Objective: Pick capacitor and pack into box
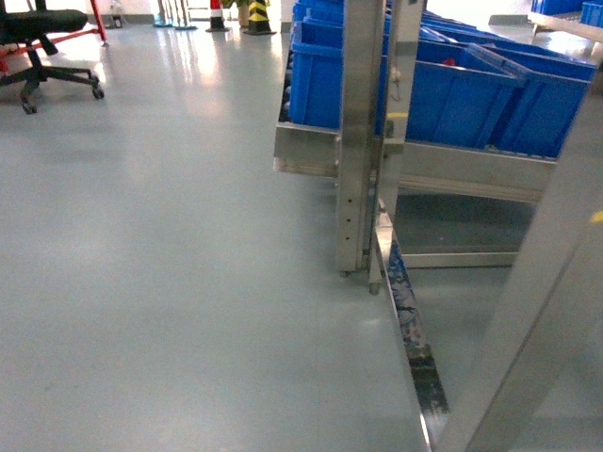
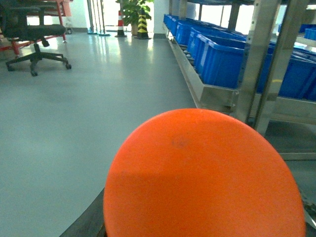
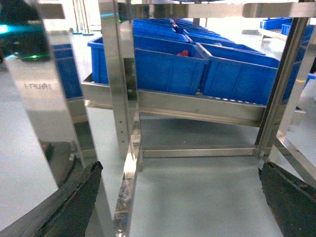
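Right gripper (image 3: pixel 180 197) fingers (image 3: pixel 74 202) spread before the steel rack (image 3: pixel 118 74) holding blue bins (image 3: pixel 168 69); left fingers closed on an orange disc (image 2: pixel 202 177).

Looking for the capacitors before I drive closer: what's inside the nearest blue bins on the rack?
Mostly hidden. The blue bins sit on the steel rack, seen from the side, so their walls cover the contents. Only a bit of something red shows in one bin; what it is cannot be told.

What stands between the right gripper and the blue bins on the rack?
A steel post and the front rail stand before the blue bins, ahead of the right gripper. No box shows in any view.
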Robot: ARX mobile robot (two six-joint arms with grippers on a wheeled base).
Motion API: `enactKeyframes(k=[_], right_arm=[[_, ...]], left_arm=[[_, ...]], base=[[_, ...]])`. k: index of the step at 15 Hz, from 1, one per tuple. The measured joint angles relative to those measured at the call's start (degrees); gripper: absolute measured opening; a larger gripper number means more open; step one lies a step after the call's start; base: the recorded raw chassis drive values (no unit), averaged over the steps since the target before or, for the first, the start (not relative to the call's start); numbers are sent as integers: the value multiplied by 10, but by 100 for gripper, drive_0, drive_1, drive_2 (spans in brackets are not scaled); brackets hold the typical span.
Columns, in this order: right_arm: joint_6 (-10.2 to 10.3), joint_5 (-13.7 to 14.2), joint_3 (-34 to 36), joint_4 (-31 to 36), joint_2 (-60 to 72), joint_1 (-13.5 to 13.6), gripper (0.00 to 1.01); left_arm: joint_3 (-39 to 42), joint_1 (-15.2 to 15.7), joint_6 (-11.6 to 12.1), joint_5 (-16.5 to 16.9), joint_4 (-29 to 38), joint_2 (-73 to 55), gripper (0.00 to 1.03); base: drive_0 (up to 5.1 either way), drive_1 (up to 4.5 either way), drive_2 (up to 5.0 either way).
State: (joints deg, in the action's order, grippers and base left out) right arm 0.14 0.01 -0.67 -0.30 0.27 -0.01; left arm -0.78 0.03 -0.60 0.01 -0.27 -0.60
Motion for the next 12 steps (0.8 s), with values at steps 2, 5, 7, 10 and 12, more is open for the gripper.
enactKeyframes(k=[2,5,7,10,12], right_arm=[[0,0,0,0,0,0,98],[0,0,0,-1,0,0,98],[0,0,0,-2,0,0,98],[0,0,0,1,0,0,98],[0,0,0,2,0,0,98]], left_arm=[[0,0,0,0,0,0,44],[0,0,0,0,0,0,44],[0,0,0,0,-1,0,44],[0,0,0,0,-2,0,44],[0,0,0,0,-1,0,44]], base=[[-490,256,256],[-490,256,256],[-490,256,256],[-490,256,256],[-490,256,256]])
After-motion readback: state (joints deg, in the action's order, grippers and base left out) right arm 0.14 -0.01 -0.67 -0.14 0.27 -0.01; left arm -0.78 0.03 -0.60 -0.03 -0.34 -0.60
